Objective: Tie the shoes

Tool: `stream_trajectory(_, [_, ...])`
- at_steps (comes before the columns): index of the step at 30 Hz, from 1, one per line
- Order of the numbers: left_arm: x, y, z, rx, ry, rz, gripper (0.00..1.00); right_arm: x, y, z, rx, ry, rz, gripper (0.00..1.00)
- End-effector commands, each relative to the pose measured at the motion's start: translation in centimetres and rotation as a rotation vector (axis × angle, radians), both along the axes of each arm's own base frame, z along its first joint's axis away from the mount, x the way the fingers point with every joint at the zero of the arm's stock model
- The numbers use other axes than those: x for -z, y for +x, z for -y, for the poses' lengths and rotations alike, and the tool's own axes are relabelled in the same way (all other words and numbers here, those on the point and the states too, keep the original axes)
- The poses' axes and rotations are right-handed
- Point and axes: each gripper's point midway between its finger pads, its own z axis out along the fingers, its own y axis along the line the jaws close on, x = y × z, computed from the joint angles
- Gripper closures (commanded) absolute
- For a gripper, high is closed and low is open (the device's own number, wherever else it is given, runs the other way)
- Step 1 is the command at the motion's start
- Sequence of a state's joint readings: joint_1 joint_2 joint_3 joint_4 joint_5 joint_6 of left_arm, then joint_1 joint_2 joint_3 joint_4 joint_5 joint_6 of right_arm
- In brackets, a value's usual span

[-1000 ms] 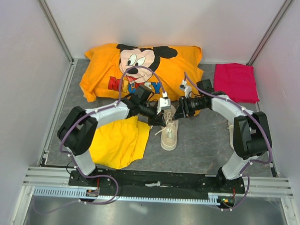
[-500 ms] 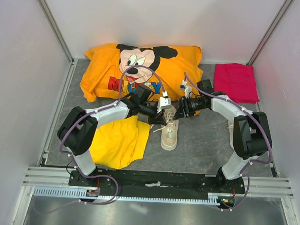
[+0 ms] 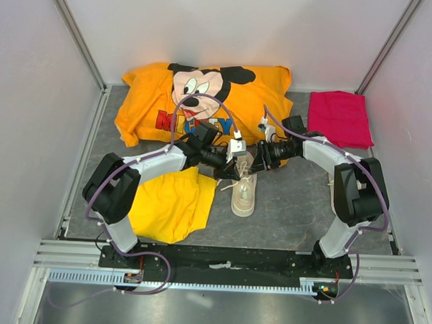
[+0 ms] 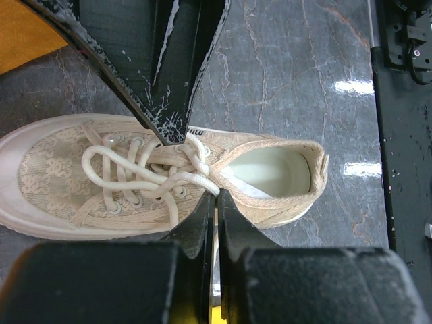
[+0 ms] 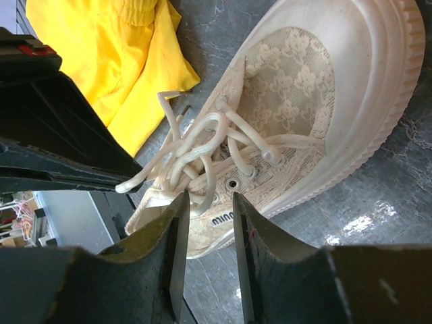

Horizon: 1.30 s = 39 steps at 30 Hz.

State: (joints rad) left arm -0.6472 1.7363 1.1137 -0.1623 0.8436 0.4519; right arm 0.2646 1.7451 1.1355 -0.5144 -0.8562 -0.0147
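Little has moved over the last second: the right arm [image 3: 351, 186] is shifted slightly inward at the elbow, while the left arm [image 3: 129, 183] and the shoe [image 3: 244, 194] are unchanged.

The table [image 3: 293, 208] is dark grey with a marbled sheen and is closed in by pale walls [image 3: 229, 33] on three sides. A metal rail [image 3: 383, 270] runs along the near edge.

An orange shirt [image 3: 204, 97] printed with a cartoon mouse is spread at the back. A pink cloth [image 3: 340, 117] is folded in the far right corner. Yellow shorts [image 3: 169, 206] are crumpled near the left arm, one corner just beside the shoe.

The shoe is set upright mid-table, heel opening toward the near edge. From above, its toe end shows between both grippers, which meet over the laces. The laces [image 4: 135, 169] are threaded through the eyelets, loose and crossed.

The left gripper [image 4: 196, 169] is held over the crossing with its fingertips closed. Whether the lace is clamped cannot be told. The right gripper [image 5: 208, 199] is set at the shoe's side, jaws slightly apart, with a lace strand hanging between them untouched.
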Motion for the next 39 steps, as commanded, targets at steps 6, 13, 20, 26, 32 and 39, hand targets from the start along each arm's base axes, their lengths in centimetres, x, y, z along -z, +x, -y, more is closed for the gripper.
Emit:
stream_trajectory(6, [-2.3, 0.7, 1.0, 0.005, -0.051, 0.018, 0.98, -0.9, 0.2, -1.0, -0.006, 0.07, 0.012, 0.83])
stream_trajectory(13, [-1.9, 0.8, 1.2, -0.006, -0.033, -0.036, 0.98, -2.2, -0.6, -1.4, -0.022, 0.128, 0.029, 1.0])
stream_trajectory(20, [-1.4, 0.6, 1.6, -0.001, -0.013, -0.08, 0.99, -2.6, -0.6, -1.1, 0.001, 0.117, 0.046, 1.0])
stream_trajectory(26, [-0.9, 0.2, 1.5, 0.013, 0.002, -0.107, 0.98, -2.8, -0.6, -1.2, 0.007, 0.127, 0.053, 1.0])
stream_trajectory(32, [-0.1, 0.0, 1.5, 0.015, 0.035, -0.15, 0.99, -3.3, -0.6, -1.3, 0.015, 0.144, 0.071, 1.0])
stream_trajectory(39, [0.4, 0.1, 1.7, -0.008, 0.069, -0.207, 0.98, -4.1, -0.7, -1.3, 0.017, 0.164, 0.107, 1.0])
